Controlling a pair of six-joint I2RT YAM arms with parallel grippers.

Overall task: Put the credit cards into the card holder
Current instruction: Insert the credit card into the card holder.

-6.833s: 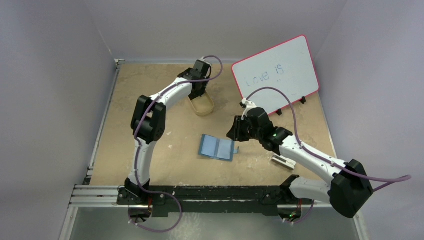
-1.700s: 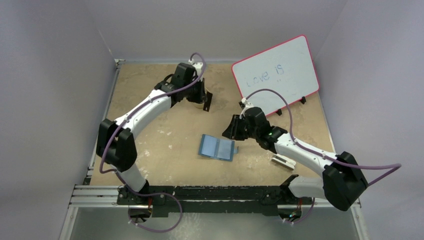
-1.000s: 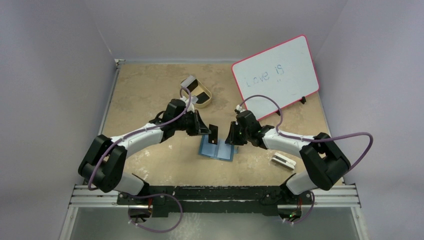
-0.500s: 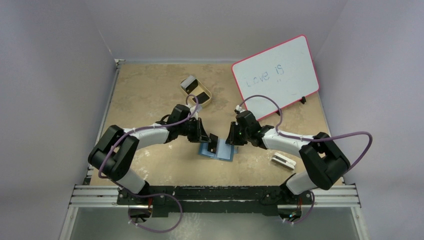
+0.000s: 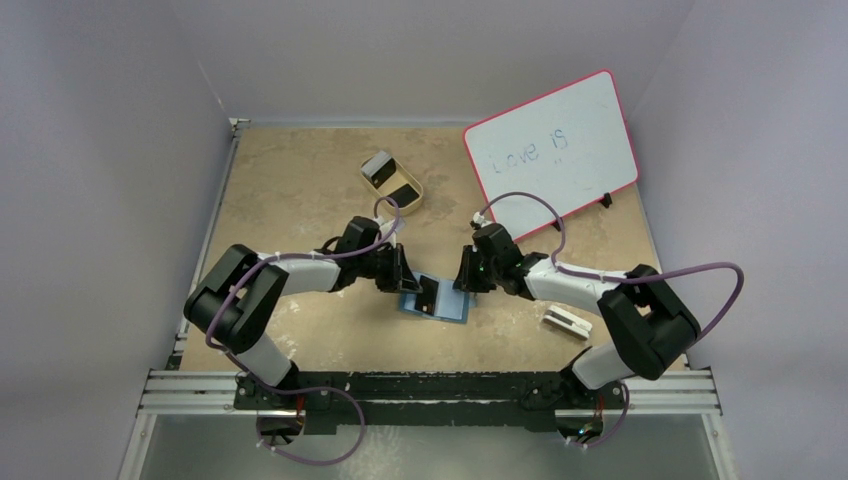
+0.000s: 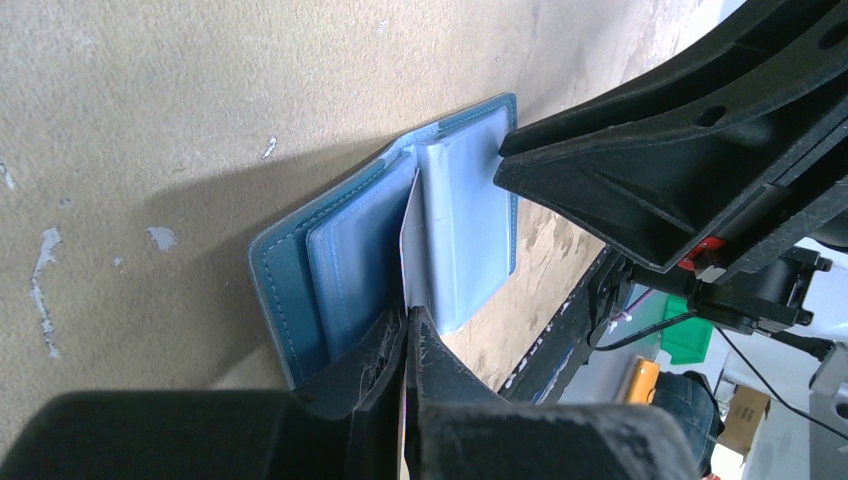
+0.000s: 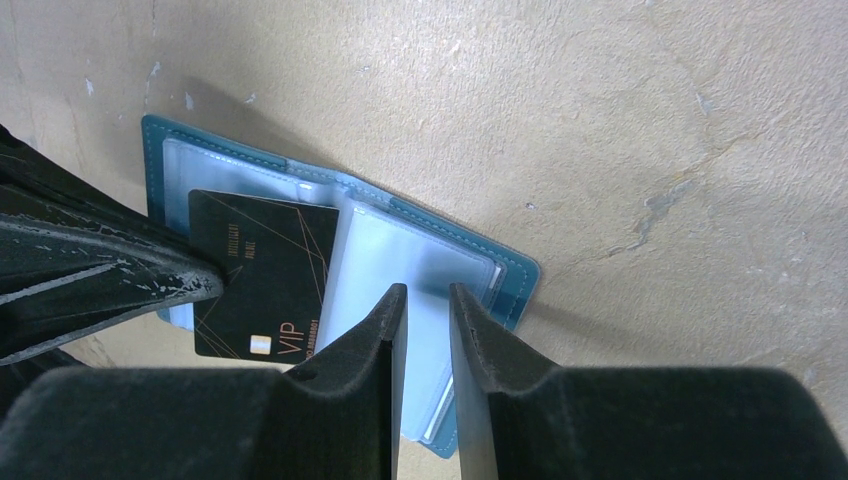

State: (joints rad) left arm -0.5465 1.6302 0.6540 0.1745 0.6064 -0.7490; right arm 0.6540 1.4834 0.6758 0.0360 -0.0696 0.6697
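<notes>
over the card holder (image 7: 500, 270), left tool (image 6: 408, 315) pinching black card (image 7: 262, 272), right tool (image 7: 427, 290) opposite

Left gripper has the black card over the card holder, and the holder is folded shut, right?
Not quite. The card holder lies open on the table, its clear sleeves showing, as the right wrist view shows. The left gripper does have the black card over it.

— Where's the card holder (image 5: 452, 303)?
— Mid-desk, toward the near edge. It's teal-blue, spread open flat, clear sleeves facing up.
— And the card?
— A black credit card (image 7: 265, 275) marked VIP, tilted over the fold, pinched by the left claw (image 6: 408, 335).
</notes>
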